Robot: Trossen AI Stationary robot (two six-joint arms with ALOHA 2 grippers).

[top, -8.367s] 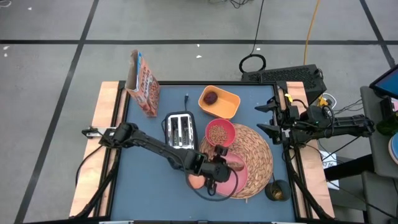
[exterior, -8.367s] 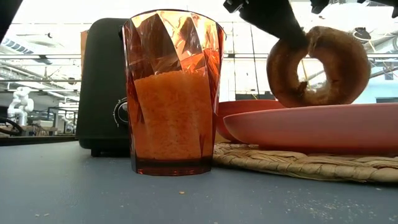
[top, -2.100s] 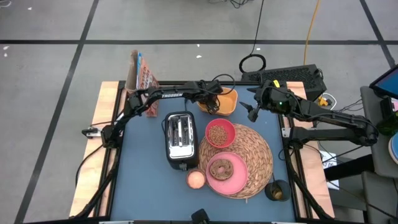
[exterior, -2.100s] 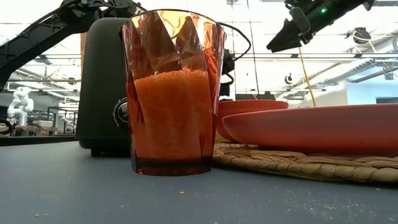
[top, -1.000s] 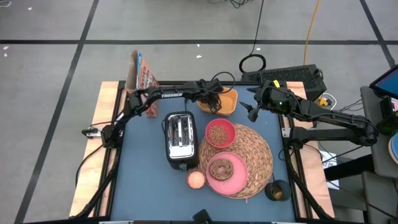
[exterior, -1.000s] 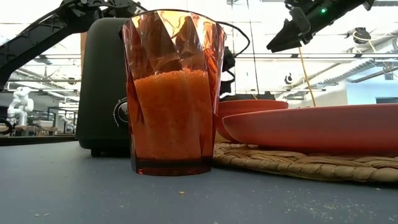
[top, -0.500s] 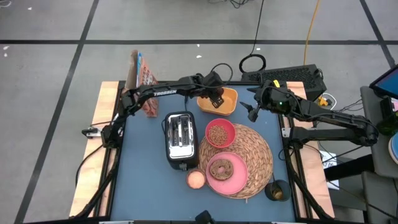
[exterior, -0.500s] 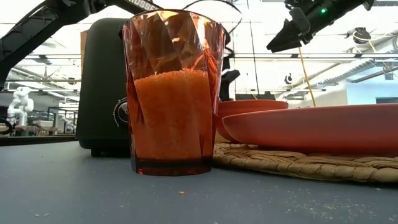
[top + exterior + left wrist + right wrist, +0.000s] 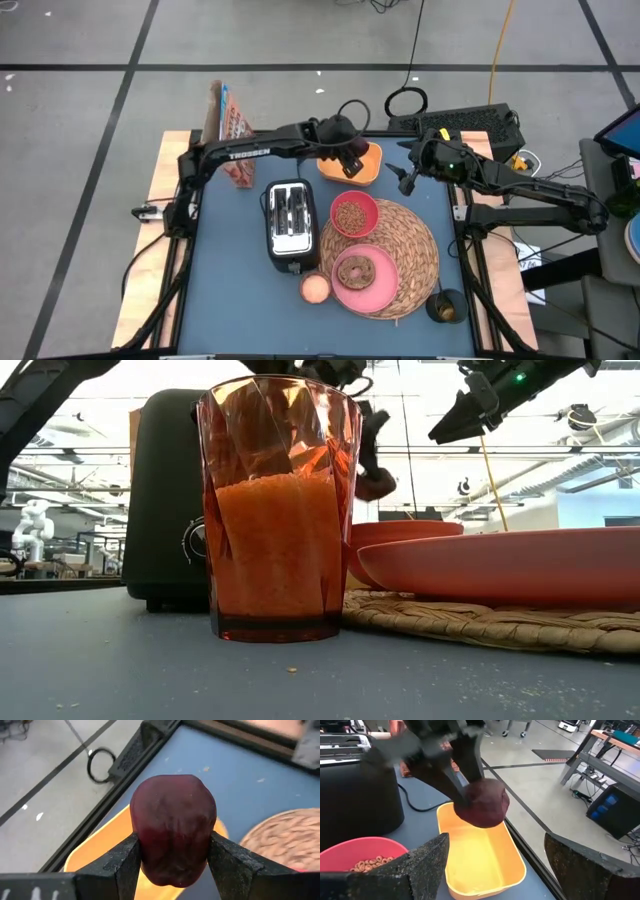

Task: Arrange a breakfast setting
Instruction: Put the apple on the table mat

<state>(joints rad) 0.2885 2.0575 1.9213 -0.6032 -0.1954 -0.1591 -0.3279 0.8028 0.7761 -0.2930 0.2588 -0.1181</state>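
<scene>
Right wrist view: yellow tub (image 9: 485, 855) empty.

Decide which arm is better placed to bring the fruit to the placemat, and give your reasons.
The left. Its claw is shut on the fruit, lifted above the yellow tub, close to the placemat. The right claw hangs open and empty beside the tub.
</scene>
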